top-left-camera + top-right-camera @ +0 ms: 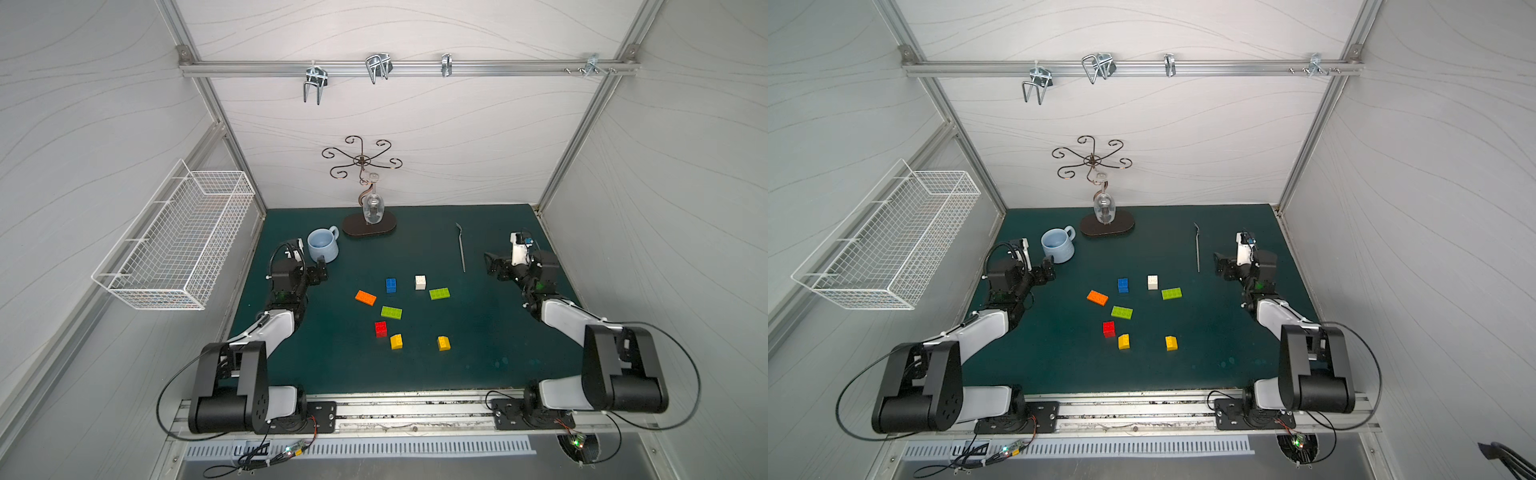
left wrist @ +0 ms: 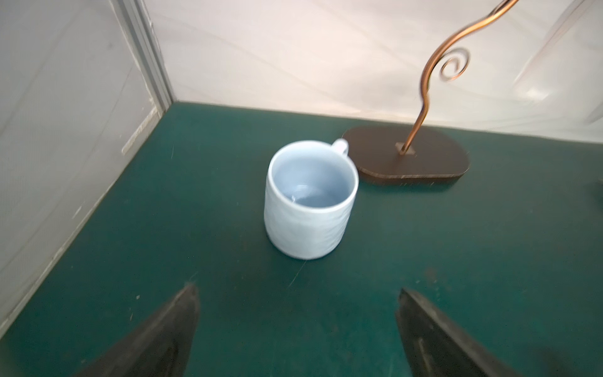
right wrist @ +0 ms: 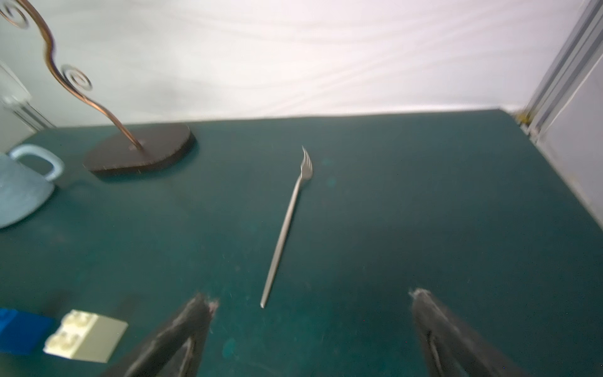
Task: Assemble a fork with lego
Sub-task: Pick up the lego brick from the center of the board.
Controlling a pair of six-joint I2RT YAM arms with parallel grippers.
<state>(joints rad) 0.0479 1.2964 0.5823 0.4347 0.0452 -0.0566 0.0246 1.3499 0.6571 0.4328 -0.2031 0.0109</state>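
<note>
The lego lies loose on the green mat [image 1: 478,353], no bricks joined: orange [image 1: 365,298], blue [image 1: 390,285], white [image 1: 420,282], two lime green [image 1: 439,294] [image 1: 391,312], red [image 1: 380,328] and two yellow [image 1: 396,341] [image 1: 444,343]. A lego fork is out of view. My left gripper [image 1: 321,269] [image 2: 297,289] stands open and empty left of the bricks, facing the mug. My right gripper [image 1: 492,266] [image 3: 314,295] is open and empty to their right. The white brick [image 3: 85,336] and blue brick [image 3: 19,329] show beside it in the right wrist view.
A light blue mug [image 1: 323,246] [image 2: 308,199] stands just beyond the left gripper. A scrolled metal stand on a dark base [image 1: 369,226] holds a glass at the back. A silver metal fork [image 1: 461,249] [image 3: 287,222] lies near the right gripper. A wire basket [image 1: 174,237] hangs on the left wall.
</note>
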